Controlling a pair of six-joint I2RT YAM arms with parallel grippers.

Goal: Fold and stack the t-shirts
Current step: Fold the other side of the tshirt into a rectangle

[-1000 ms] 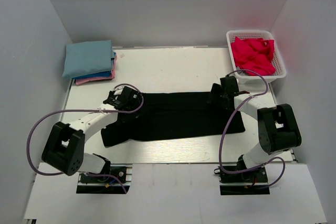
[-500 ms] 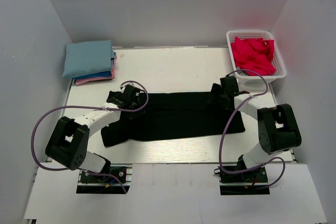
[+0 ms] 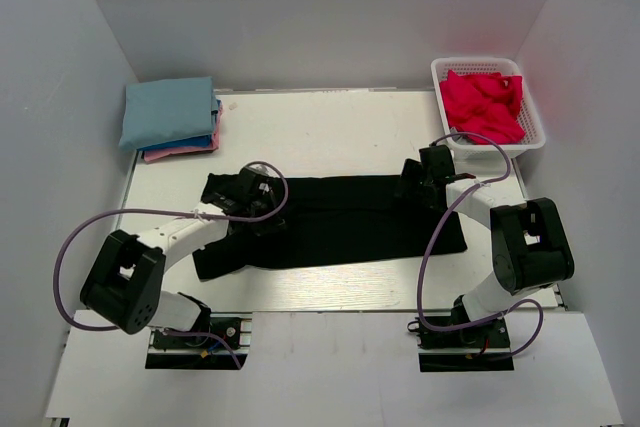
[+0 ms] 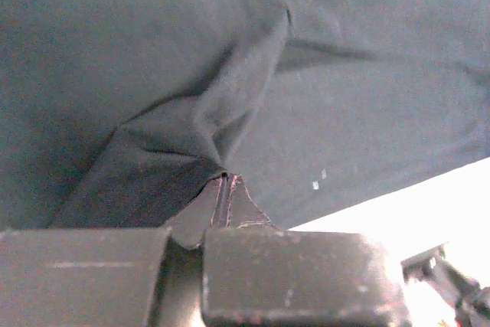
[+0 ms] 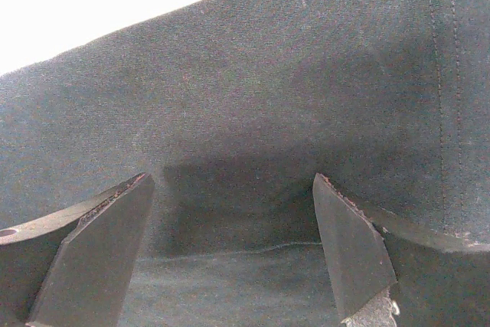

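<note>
A large black t-shirt (image 3: 350,222) lies spread across the middle of the white table (image 3: 330,132). My left gripper (image 3: 262,205) is shut on a raised fold of its left part; in the left wrist view the fingertips (image 4: 223,183) pinch the bunched black cloth (image 4: 184,135). My right gripper (image 3: 410,182) hovers open over the shirt's far right end, fingers (image 5: 99,243) spread wide above flat black cloth (image 5: 253,97), a hem line beneath them. A light blue t-shirt (image 3: 168,112) tops a folded stack with blue and pink ones (image 3: 180,154). A bright red t-shirt (image 3: 482,102) fills the basket.
The white lattice basket (image 3: 488,65) stands at the back right corner. The folded stack sits at the back left corner. White walls enclose the table on three sides. Both arm bases and purple cables (image 3: 70,247) are at the near edge.
My left gripper has shut on the black t-shirt's fold and shifted a little to the right with it. The right arm has not moved.
</note>
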